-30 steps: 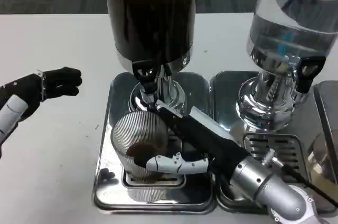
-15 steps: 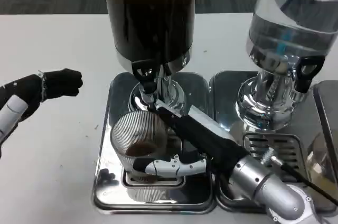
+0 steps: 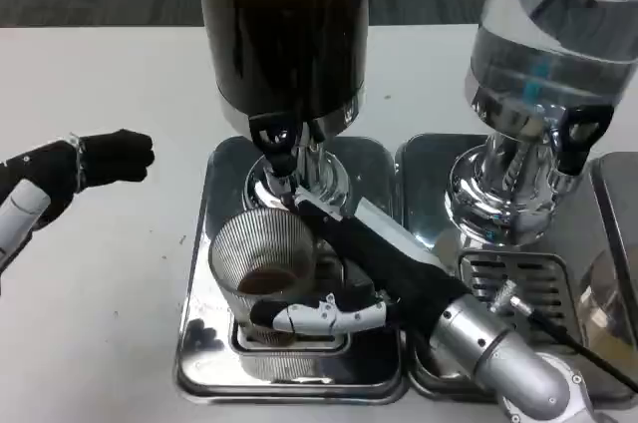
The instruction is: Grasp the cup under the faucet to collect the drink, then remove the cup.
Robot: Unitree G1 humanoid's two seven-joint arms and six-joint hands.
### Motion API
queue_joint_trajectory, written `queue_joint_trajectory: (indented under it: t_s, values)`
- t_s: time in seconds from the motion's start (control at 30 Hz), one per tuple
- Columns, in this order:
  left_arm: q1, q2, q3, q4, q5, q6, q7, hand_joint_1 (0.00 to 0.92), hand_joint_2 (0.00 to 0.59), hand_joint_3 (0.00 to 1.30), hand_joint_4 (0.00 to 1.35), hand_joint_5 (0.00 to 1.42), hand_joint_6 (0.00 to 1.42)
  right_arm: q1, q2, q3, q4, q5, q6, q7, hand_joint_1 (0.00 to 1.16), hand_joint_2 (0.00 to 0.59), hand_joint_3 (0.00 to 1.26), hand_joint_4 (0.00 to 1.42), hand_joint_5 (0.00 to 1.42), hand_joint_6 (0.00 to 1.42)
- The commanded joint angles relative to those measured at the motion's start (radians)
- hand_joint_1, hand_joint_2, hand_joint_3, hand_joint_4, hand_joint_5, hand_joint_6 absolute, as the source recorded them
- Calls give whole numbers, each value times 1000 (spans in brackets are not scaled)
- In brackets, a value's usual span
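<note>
- The cup [image 3: 261, 268], a clear ribbed glass with a little dark drink in its bottom, stands on the drip tray [image 3: 199, 343] directly below the faucet [image 3: 276, 149] of the dark dispenser [image 3: 284, 29].
- The right robot hand [image 3: 344, 278] reaches in from the lower right and is open around the cup, not yet gripping it: its black back lies against the cup's right side, and a white finger [image 3: 314, 316] curls across the front of the cup's lower wall.
- The left robot hand [image 3: 85, 164] hangs over the white bench [image 3: 110, 74] well to the left of the tray, apart from the cup, fingers curled in on nothing.
- A second dispenser [image 3: 543, 54] with clear liquid stands to the right on its own tray [image 3: 518, 288].
- Against the frame 0.5 s ago, the cup sits in the same spot under the faucet, and the right robot hand stays open around the cup, with the white finger a shade lower against the glass.
- The left robot hand has barely shifted.
</note>
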Motion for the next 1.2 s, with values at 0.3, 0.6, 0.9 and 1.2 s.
queue_joint_trajectory:
  t_s: [0.3,0.6,0.9,1.2]
  values:
    - [1,21,7,2,0,-1,-18,0,139,353,294,273,171,20,-1,13,-17,-42,35,-25,739,174,0,0,0,95]
    - [0,24,12,0,-4,1,-23,0,135,361,303,283,175,32,0,17,-37,-71,51,-62,729,190,54,0,61,144]
    - [-2,23,15,3,-7,1,-26,0,137,362,304,284,181,43,-3,21,-72,-107,65,-102,721,198,166,60,174,208]
    - [0,24,24,5,-10,-1,-26,0,137,362,308,284,191,55,4,29,-92,-136,67,-148,717,200,246,160,274,286]
